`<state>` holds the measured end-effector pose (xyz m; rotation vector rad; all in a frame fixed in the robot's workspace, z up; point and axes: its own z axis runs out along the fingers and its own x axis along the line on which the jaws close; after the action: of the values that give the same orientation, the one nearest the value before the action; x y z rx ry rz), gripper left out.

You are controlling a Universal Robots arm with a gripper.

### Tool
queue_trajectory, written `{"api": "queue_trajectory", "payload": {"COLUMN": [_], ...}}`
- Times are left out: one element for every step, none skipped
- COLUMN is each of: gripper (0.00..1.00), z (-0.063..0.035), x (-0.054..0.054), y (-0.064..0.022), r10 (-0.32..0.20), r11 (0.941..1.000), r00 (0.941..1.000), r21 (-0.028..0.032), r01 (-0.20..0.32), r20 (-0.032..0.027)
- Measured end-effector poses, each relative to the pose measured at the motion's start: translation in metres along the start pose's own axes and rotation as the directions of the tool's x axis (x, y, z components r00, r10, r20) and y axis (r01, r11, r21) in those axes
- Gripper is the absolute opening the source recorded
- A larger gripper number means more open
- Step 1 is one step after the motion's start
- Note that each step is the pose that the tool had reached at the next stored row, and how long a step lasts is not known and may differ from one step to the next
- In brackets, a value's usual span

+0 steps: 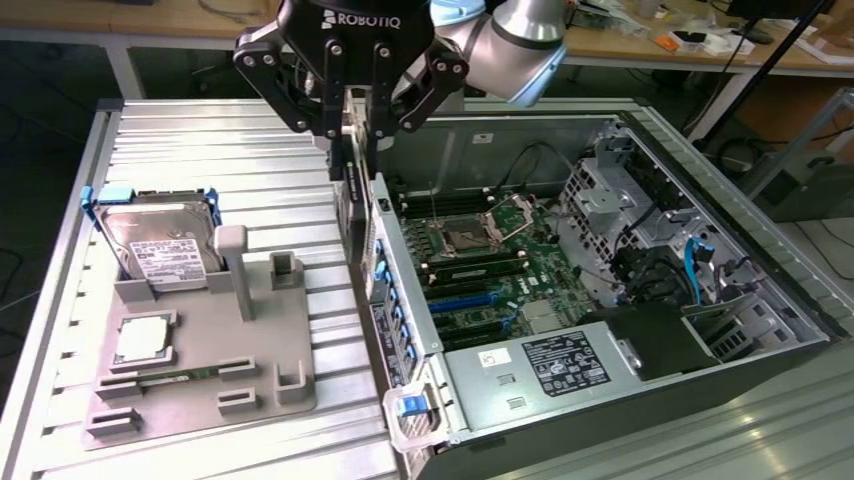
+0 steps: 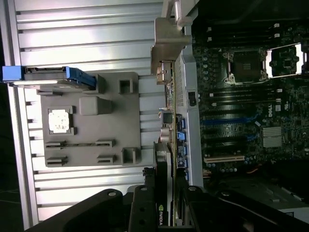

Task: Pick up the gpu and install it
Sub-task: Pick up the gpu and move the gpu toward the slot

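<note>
exterior view: the gripper (image 1: 352, 135) is clamped on the gpu (image 1: 356, 210), which hangs upright on edge at the rear wall of the open computer case (image 1: 641, 420), about 10 o'clock from the motherboard (image 1: 494, 260). the gray tray (image 1: 200, 380) with the hard drive (image 1: 160, 250) lies at the case's 9 o'clock.

The worktop (image 1: 200, 140) is ribbed bare metal with a dull sheen. The grey fixture (image 1: 200, 385) looks like matt plastic. The gpu (image 2: 166, 46) has a bright metal bracket. The claw (image 1: 355, 135) is smooth black, slightly glossy. The computer case (image 1: 781, 350) is dark sheet metal.
</note>
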<state>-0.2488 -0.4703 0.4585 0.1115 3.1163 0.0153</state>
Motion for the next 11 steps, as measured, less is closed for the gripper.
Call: {"api": "queue_trajectory", "payload": {"gripper": [0.27,0.27,0.27,0.27,0.27,0.27,0.27,0.27,0.27,0.27,0.27], "z": [0.0001,0.0000,0.0001,0.0002,0.0001,0.0002,0.0002,0.0003,0.0003,0.0003,0.0003], "x": [-0.001,-0.002,-0.003,-0.004,-0.005,-0.007,-0.008,-0.009,-0.011,-0.012,-0.013], "y": [0.0000,0.0001,0.0002,0.0003,0.0004,0.0005,0.0006,0.0007,0.0008,0.0009,0.0009], "r10": [0.000,0.000,0.000,0.000,0.000,0.000,0.000,0.000,0.000,0.000,0.000], "r11": [1.0000,1.0000,1.0000,1.0000,1.0000,1.0000,1.0000,1.0000,1.0000,1.0000,1.0000], "r00": [1.0000,1.0000,1.0000,1.0000,1.0000,1.0000,1.0000,1.0000,1.0000,1.0000,1.0000], "r21": [-0.0001,0.0000,-0.0001,-0.0001,0.0000,-0.0001,-0.0001,-0.0001,0.0000,0.0000,-0.0001], "r01": [0.000,0.000,0.000,0.000,0.000,0.000,0.000,0.000,0.000,0.000,0.000], "r20": [0.0001,0.0000,0.0001,0.0001,0.0000,0.0001,0.0001,0.0000,0.0001,0.0000,0.0000]}}
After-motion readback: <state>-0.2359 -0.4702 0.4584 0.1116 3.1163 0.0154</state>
